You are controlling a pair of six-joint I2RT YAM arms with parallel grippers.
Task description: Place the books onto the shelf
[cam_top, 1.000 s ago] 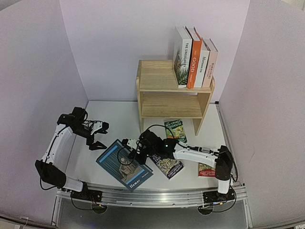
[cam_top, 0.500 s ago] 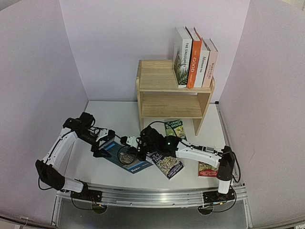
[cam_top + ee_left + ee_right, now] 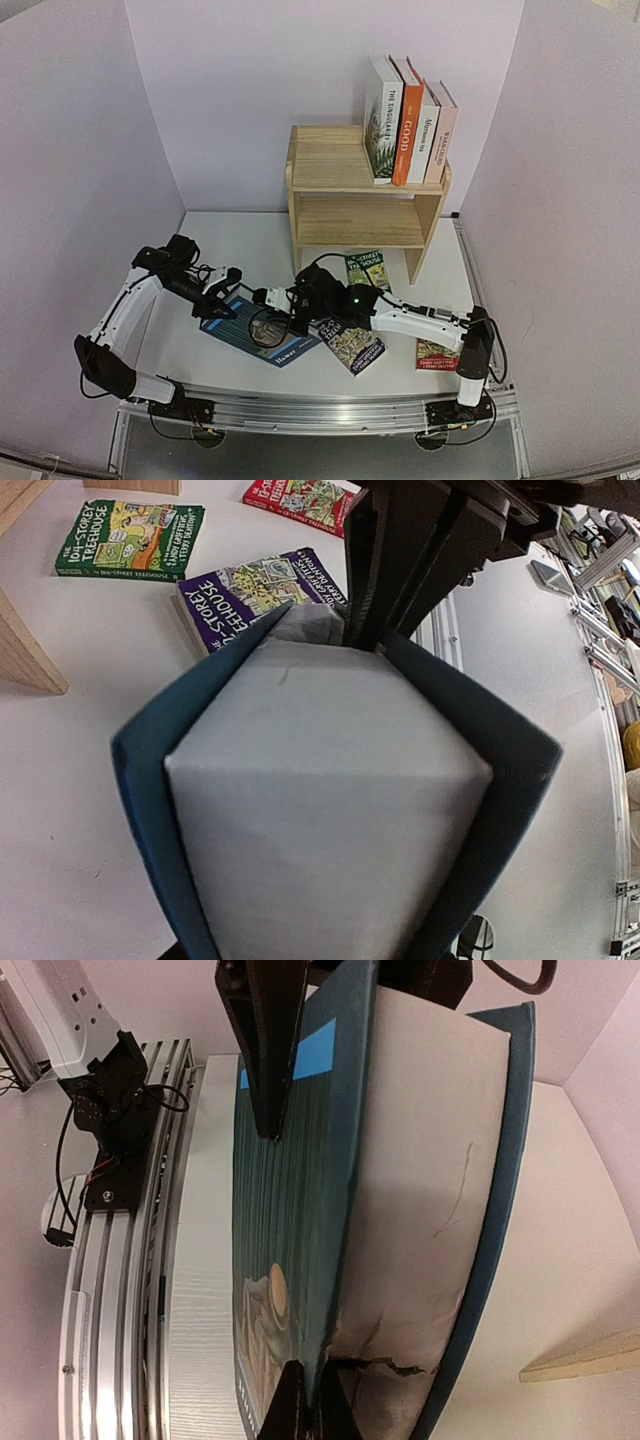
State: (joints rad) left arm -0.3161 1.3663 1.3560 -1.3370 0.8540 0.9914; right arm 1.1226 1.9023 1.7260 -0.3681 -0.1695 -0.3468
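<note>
Right wrist view: the right fingers point(image 3: 283, 1410) are clenched tight on the edge of the front cover of the dark blue Humor book point(image 3: 300, 1220). They pinch that cover alone, while the white page block and back cover fan away beside them, the paper ragged just there. At the book's far end the left fingers point(image 3: 262, 1050) straddle it, one lying along the front cover and the other beyond the back cover; whether they press it or merely bracket it cannot be told. From above, the book sits between the two sets of fingers over the near left part of the worktop point(image 3: 240, 240), its cover tilted up toward the camera. Three Treehouse paperbacks lie flat on the worktop: the purple one point(image 3: 352, 347) just beside the book and partly under the right arm point(image 3: 410, 322), the green one point(image 3: 367, 270) just before the shelf point(image 3: 325, 160), the red one point(image 3: 433, 355) near that arm's base. At the right end of the shelf's top tier four books point(image 3: 424, 125) stand upright, the orange GOOD point(image 3: 405, 135) second from the left.
</note>
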